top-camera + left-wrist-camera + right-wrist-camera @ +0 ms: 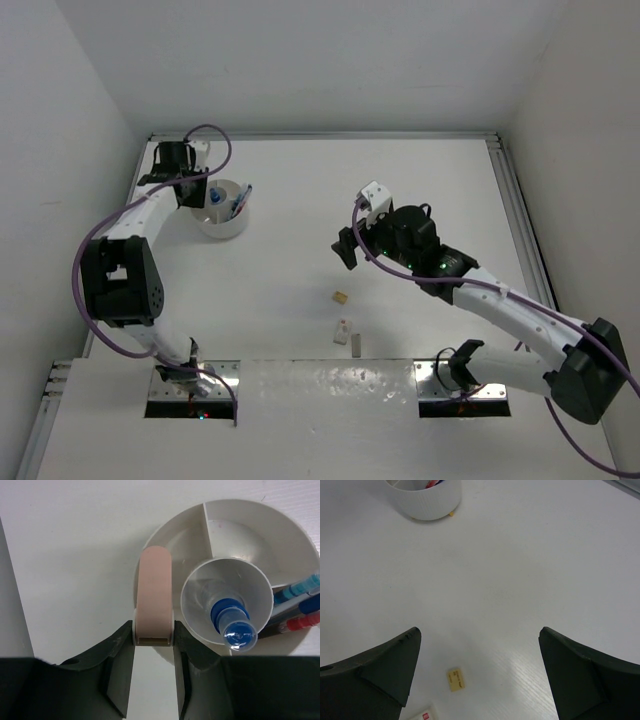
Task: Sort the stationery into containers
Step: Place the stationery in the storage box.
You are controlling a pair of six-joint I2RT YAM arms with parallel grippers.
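Left hand (154,641) clamped on pink eraser (155,590), eraser hanging over left rim of tub (260,515), beside bottle (235,625). Shift inward until eraser clears rim and sits over compartment, lower, then release. Right hand (479,630) wide apart, holding nothing, above tan block (455,679) on tabletop (520,555).

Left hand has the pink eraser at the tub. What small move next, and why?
Probably nudge the left hand slightly further over the tub before letting go: the pink eraser it grips seems to straddle the tub's rim in the wrist view, so dropping now might land it outside.
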